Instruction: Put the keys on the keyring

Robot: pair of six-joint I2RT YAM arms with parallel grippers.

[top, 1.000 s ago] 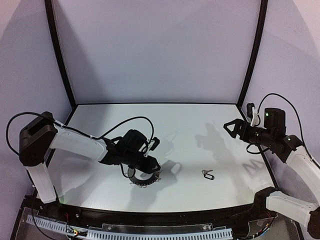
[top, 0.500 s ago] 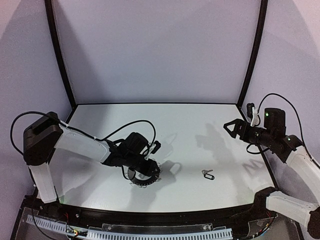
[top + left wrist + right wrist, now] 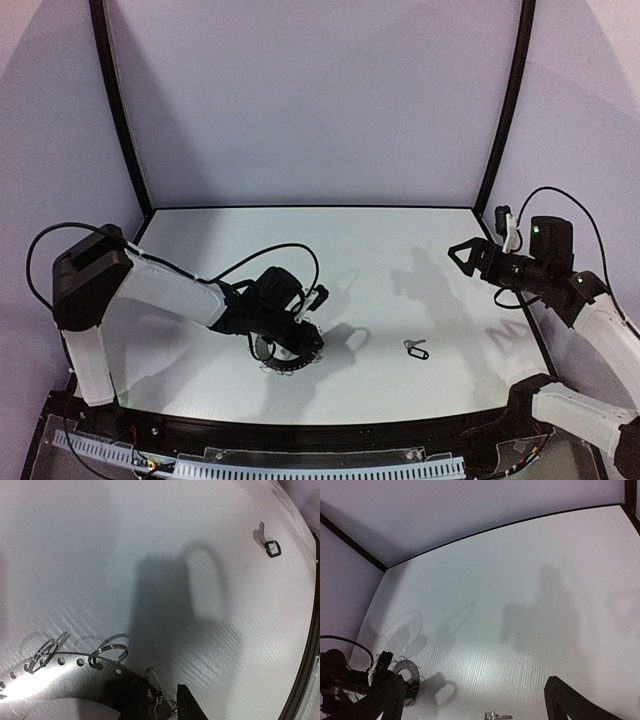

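The keyring (image 3: 286,365), a flat dark-grey ring fringed with wire loops, lies left of the table's middle. In the left wrist view its holed metal face (image 3: 55,682) fills the bottom left. My left gripper (image 3: 298,340) is down on its right rim. The jaws (image 3: 160,701) stand narrowly apart around a small wire loop (image 3: 153,682); whether they pinch it cannot be told. The key (image 3: 416,349), tiny and silvery with a dark loop, lies alone to the right, and shows as well in the wrist views (image 3: 268,544) (image 3: 497,716). My right gripper (image 3: 466,256) hangs open above the right side, holding nothing.
Black-edged purple walls close the white table (image 3: 400,260) at the back and sides. The left arm (image 3: 340,677) and keyring (image 3: 405,672) show at the bottom left of the right wrist view. A black lip (image 3: 305,670) marks the table's near edge.
My left gripper has shifted slightly right along the keyring's rim and its jaws have narrowed. The key and the right arm have not moved.
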